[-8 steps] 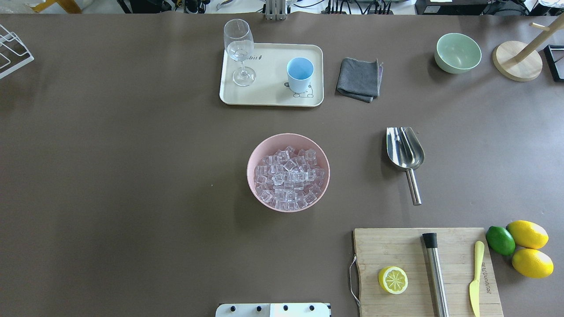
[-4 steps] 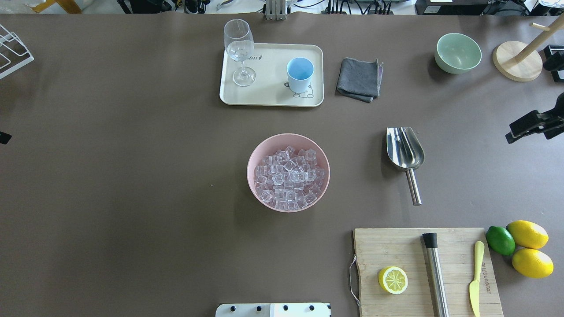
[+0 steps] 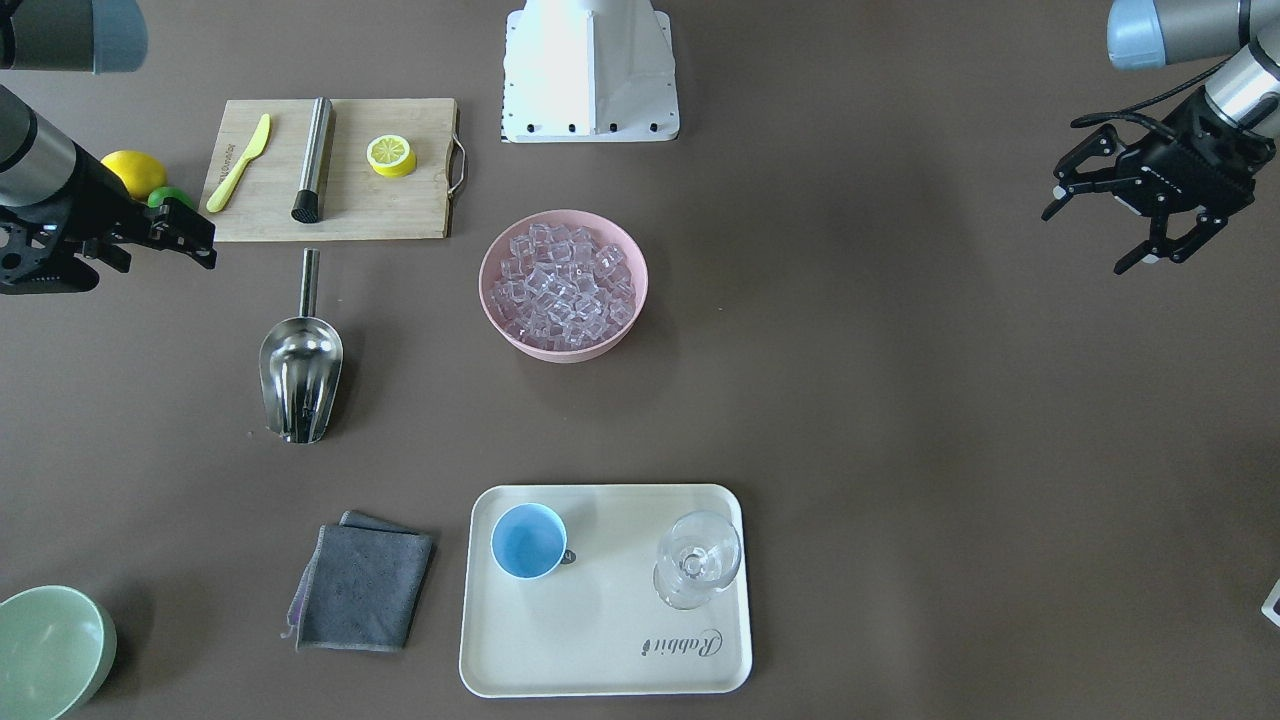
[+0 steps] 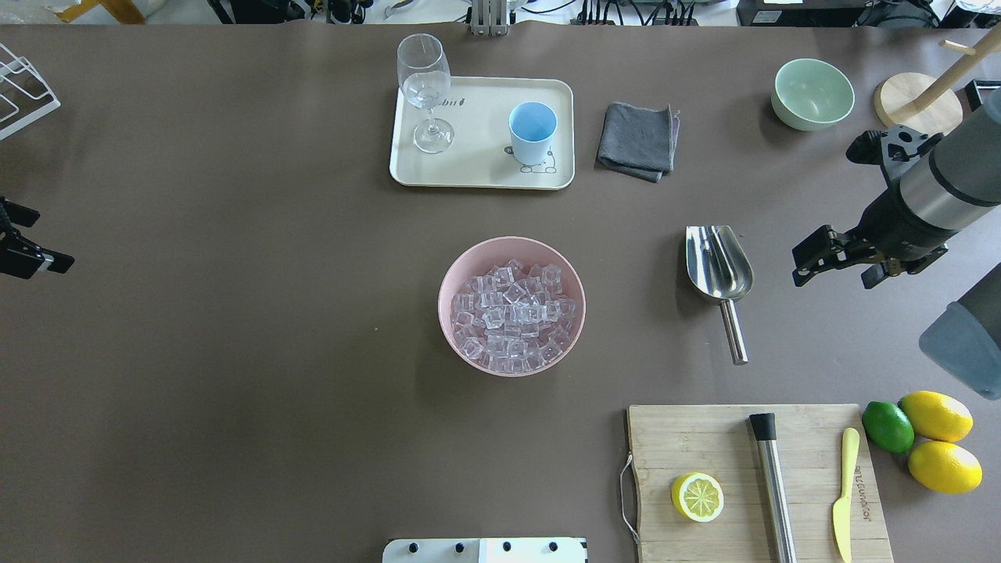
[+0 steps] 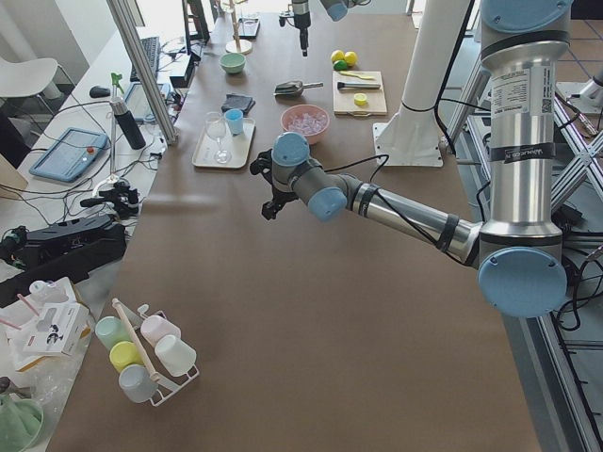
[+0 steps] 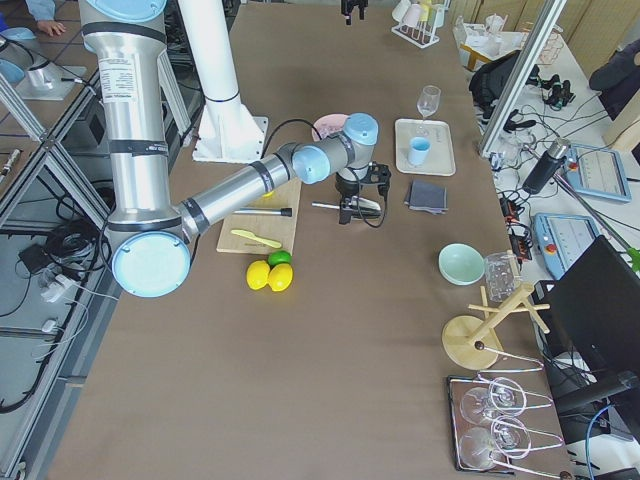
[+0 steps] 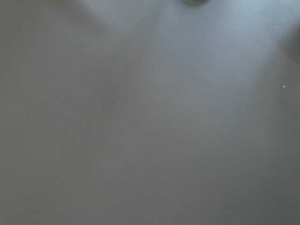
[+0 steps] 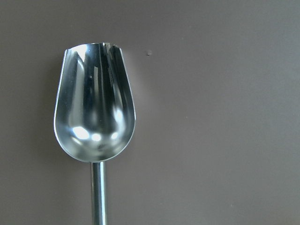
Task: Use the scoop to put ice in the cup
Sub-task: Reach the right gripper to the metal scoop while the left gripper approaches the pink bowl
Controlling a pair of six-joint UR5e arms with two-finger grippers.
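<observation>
The steel scoop (image 4: 719,266) lies on the table to the right of the pink bowl (image 4: 450,274), handle toward the robot. It shows in the left half of the right wrist view (image 8: 93,117). The bowl holds the ice (image 4: 512,317), many clear cubes. The light-blue cup (image 4: 532,129) stands upright on the cream tray (image 4: 485,168). My right gripper (image 4: 833,275) is open and empty, above the table just right of the scoop. My left gripper (image 3: 1083,242) is open and empty at the far left edge (image 4: 23,258). The left wrist view shows only bare table.
A stemmed glass (image 4: 425,90) stands on the tray. A grey cloth (image 4: 637,141) and a pale green bowl (image 4: 812,94) lie at the back right. A cutting board (image 4: 751,477) with half a lemon, a steel rod and a knife sits front right, beside whole lemons and a lime.
Both arms have come into the overhead view. The right gripper has moved in from the right edge toward the scoop. The left gripper has edged in at the left. Objects have not moved.
</observation>
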